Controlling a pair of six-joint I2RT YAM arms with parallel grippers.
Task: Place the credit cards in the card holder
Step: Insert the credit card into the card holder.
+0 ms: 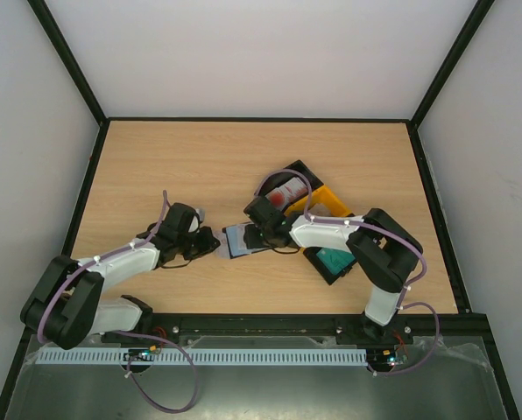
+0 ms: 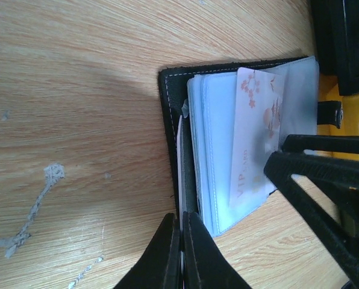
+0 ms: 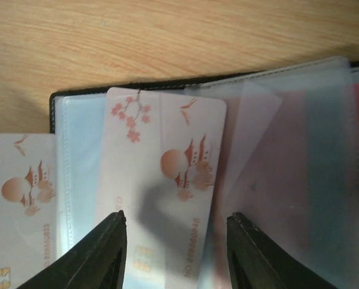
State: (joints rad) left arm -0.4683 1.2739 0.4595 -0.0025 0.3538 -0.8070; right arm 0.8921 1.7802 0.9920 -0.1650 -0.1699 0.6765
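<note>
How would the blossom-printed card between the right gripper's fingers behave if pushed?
The blossom-printed card looks thin, flat and stiff, so probably light. Its smooth face against the card holder's clear sleeves suggests it may slide easily.

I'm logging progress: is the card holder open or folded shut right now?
Open. The card holder lies spread on the table, clear inner sleeves facing up, a pale blossom-print card among them.
</note>
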